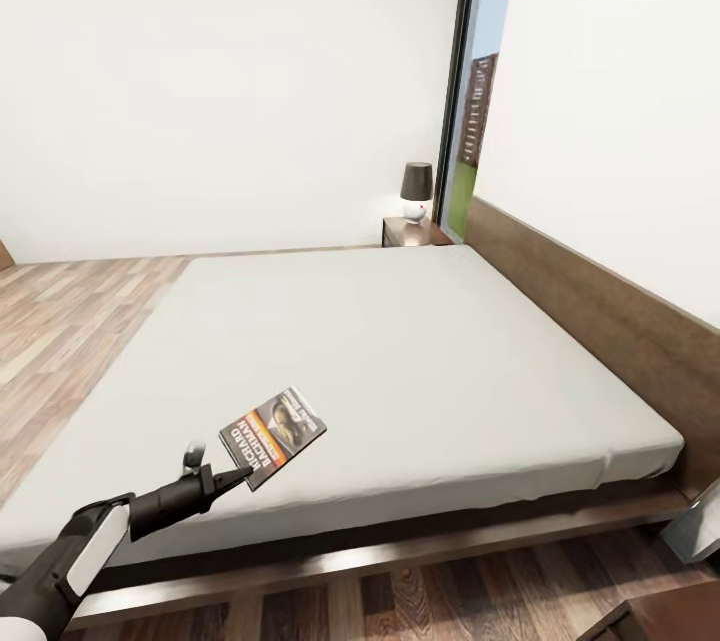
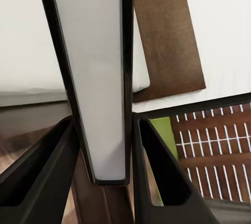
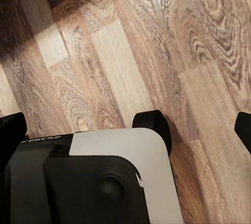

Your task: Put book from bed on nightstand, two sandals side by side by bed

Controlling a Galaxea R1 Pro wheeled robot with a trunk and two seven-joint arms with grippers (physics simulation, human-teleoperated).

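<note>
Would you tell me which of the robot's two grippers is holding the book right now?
The left gripper: its fingers are clamped on the book, lifted over the bed. The right gripper hangs over bare wood floor.

White walls (image 1: 230, 81) fill upper left and upper right of head view. Tall dark-framed window (image 1: 478, 71) at upper centre-right, showing sky, a brown building, green ground. Wood-plank floor (image 1: 60, 341) at left and along the bottom edge; same planks (image 3: 157, 51) in right wrist view, with a shadowed band at upper left. Table lamp (image 1: 416, 191), dark shade, white base, in the far corner beside the window.
</note>
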